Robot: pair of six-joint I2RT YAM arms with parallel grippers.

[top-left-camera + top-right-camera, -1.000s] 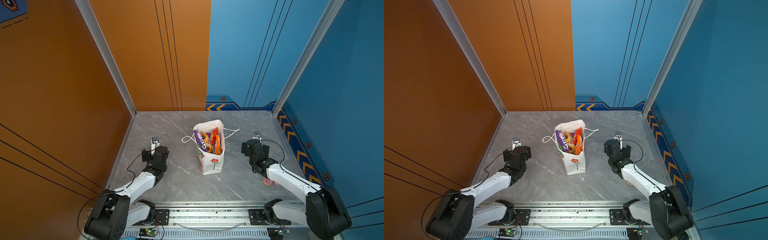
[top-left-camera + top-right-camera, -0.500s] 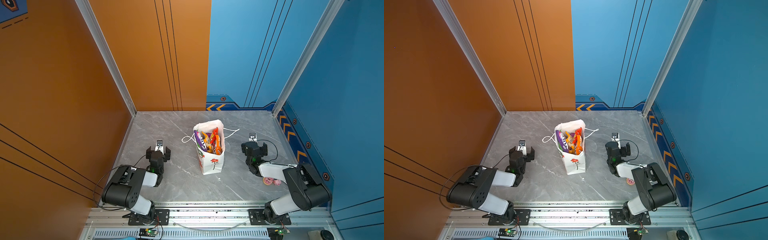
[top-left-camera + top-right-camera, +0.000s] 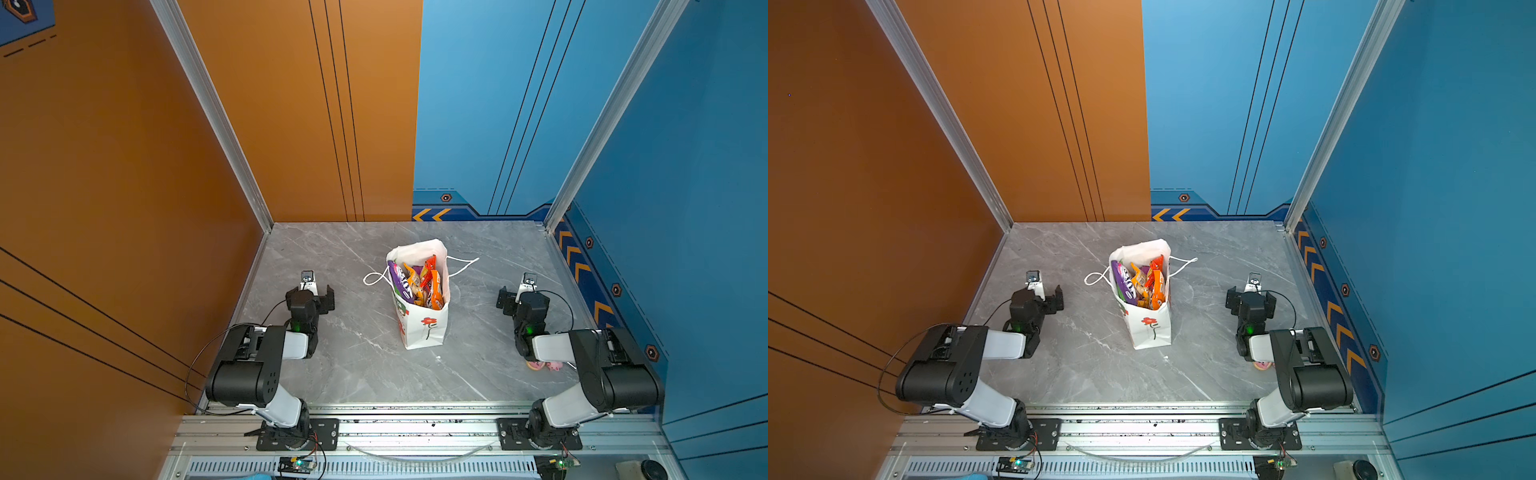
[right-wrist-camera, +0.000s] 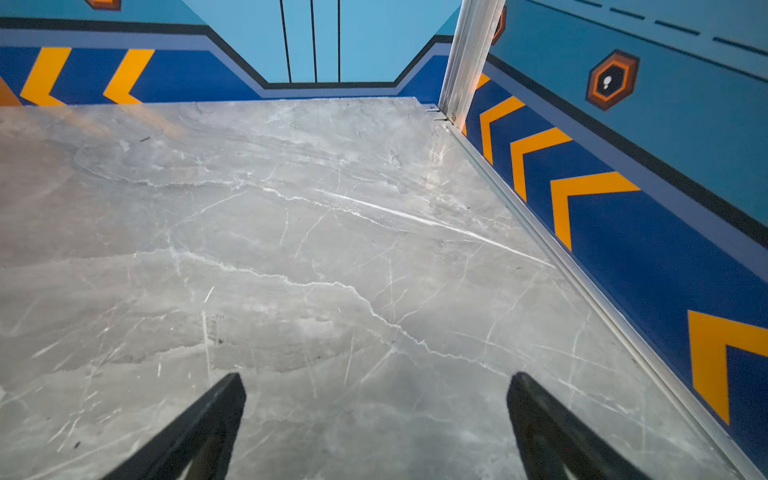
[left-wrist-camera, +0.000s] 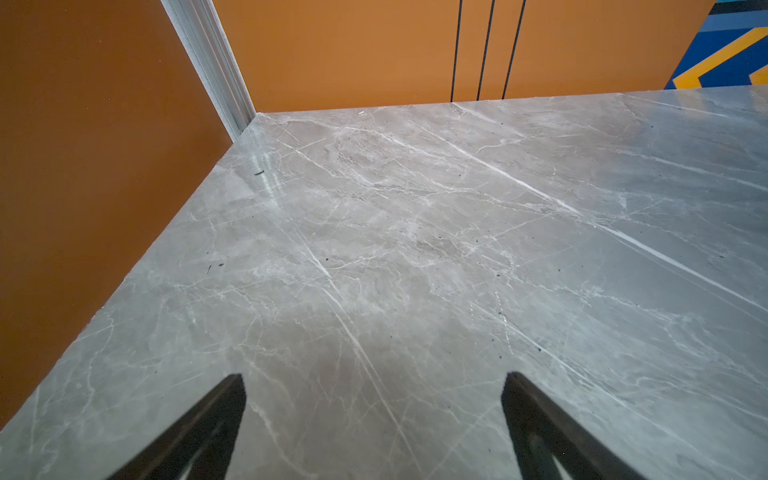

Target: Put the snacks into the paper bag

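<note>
The white paper bag (image 3: 424, 332) (image 3: 1152, 330) with a red flower print stands upright mid-table, its cord handles hanging out to both sides. Colourful snacks (image 3: 417, 282) (image 3: 1142, 282), purple, orange and red packets, stick up out of its mouth. My left gripper (image 3: 318, 292) (image 3: 1045, 294) (image 5: 374, 382) rests low, well left of the bag, open and empty. My right gripper (image 3: 519, 294) (image 3: 1251, 298) (image 4: 376, 382) sits well right of the bag, also open and empty. Both wrist views show only bare marble between the fingers.
Small pink pig-faced toys (image 3: 545, 365) (image 3: 1262, 365) lie partly hidden under the right arm's forearm. Orange walls close the left and back left, blue walls the back right and right. The metal base rail (image 3: 415, 428) runs along the front.
Both arms have changed pose, their elbows brought forward over the table's front edge. The grippers stay open beside the bag, which has not moved.
</note>
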